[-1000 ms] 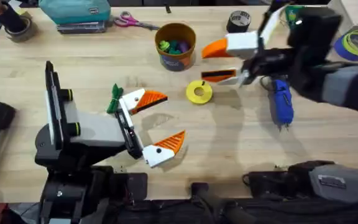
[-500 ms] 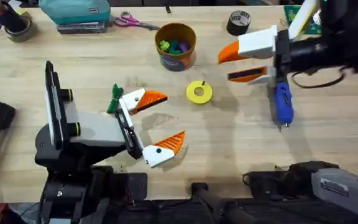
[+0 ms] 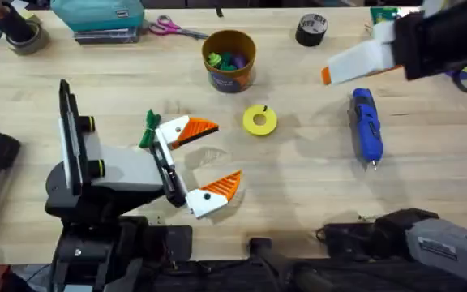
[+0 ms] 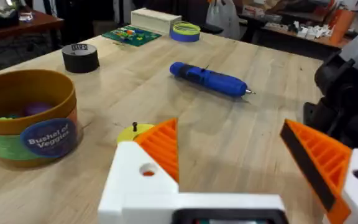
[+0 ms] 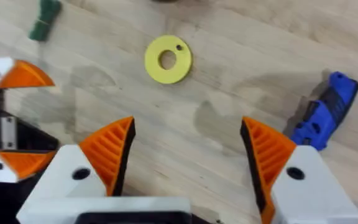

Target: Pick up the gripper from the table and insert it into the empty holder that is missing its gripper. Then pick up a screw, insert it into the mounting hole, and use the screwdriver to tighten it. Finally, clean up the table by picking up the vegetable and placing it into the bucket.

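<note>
Left tool (image 3: 197, 162) resting spread and empty at the counter's front-left | right tool (image 5: 185, 155) hovering spread and empty by the right edge | screwdriver (image 3: 366, 127) lying below it | screw (image 5: 178, 47) sitting on yellow disc (image 3: 259, 120) mid-counter | step, judging: fetching the screw; next needing a descent over the disc.

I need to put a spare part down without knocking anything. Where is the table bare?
Bare wood lies between the yellow disc and the screwdriver, running toward the arms' bases, and on the left, between the black case and the left gripper. It is crowded around that gripper, with the vegetable beside it, and at the back among the bucket, scissors and tape roll.
</note>
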`<state>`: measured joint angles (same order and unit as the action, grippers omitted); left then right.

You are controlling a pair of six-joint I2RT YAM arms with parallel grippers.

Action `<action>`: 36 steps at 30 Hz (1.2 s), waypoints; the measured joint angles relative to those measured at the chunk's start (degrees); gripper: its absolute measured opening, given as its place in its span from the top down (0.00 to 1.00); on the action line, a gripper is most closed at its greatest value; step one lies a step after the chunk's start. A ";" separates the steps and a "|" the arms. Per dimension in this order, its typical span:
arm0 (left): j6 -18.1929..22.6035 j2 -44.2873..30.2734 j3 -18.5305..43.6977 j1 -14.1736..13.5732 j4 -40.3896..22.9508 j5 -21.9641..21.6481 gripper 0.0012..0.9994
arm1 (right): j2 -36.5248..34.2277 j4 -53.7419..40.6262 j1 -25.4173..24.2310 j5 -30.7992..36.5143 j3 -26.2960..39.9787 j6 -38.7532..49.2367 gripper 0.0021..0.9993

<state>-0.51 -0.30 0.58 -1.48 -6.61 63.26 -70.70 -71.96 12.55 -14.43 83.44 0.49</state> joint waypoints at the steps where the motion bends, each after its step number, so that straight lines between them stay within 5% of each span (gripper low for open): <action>1: 0.00 0.00 0.00 0.00 0.00 0.00 0.01 | -0.02 -0.04 1.34 1.63 0.00 0.01 0.00; 10: 0.00 -0.01 0.00 0.00 0.00 0.00 0.01 | -0.02 2.48 9.72 9.52 -1.89 -1.36 0.00; 36: 0.00 -0.01 0.00 0.00 0.00 0.00 0.01 | -1.31 10.45 11.76 10.60 -15.25 -3.71 0.00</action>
<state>-0.51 -0.30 0.58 -1.48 -6.61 63.26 -72.00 -61.51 24.31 -3.84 68.18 -3.22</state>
